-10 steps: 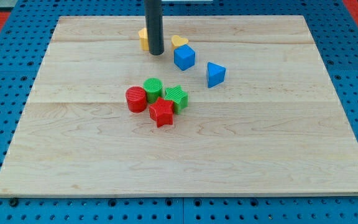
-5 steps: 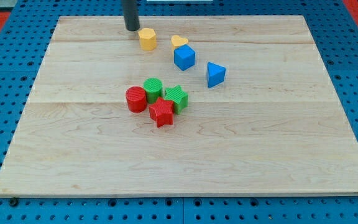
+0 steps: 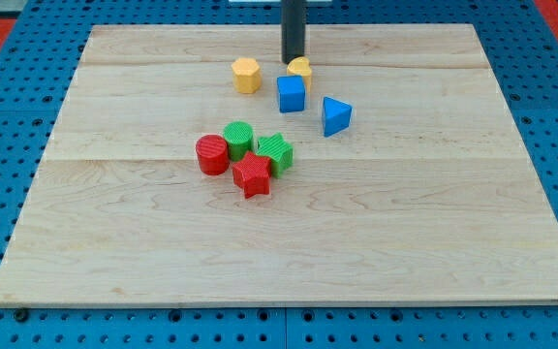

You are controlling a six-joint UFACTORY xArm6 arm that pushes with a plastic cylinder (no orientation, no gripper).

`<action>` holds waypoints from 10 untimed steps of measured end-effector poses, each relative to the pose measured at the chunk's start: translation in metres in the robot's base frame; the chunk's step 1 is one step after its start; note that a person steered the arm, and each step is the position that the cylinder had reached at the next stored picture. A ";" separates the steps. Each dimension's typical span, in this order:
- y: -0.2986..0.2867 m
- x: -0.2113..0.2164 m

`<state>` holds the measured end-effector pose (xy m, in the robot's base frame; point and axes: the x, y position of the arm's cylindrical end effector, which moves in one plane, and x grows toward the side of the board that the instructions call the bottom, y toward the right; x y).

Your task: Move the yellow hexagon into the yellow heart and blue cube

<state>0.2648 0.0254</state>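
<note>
The yellow hexagon (image 3: 246,75) lies near the view's top, left of centre. The blue cube (image 3: 291,94) sits a short way to its right, and the yellow heart (image 3: 301,69) touches the cube's upper right. My tip (image 3: 292,59) is just above and left of the yellow heart, right of the hexagon, and seems to touch the heart.
A blue triangular block (image 3: 335,115) lies right of the cube. A cluster sits mid-board: red cylinder (image 3: 212,154), green cylinder (image 3: 238,139), green star-like block (image 3: 275,152), red star (image 3: 252,175). The wooden board (image 3: 114,252) rests on a blue pegboard.
My tip went from right of the hexagon to its upper left, then swept right to the heart. The hexagon slid right and down; the heart and blue cube shifted slightly.
</note>
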 end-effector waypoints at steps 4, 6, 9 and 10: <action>-0.101 -0.073; -0.126 -0.039; -0.055 -0.030; -0.077 -0.030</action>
<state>0.2344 -0.0520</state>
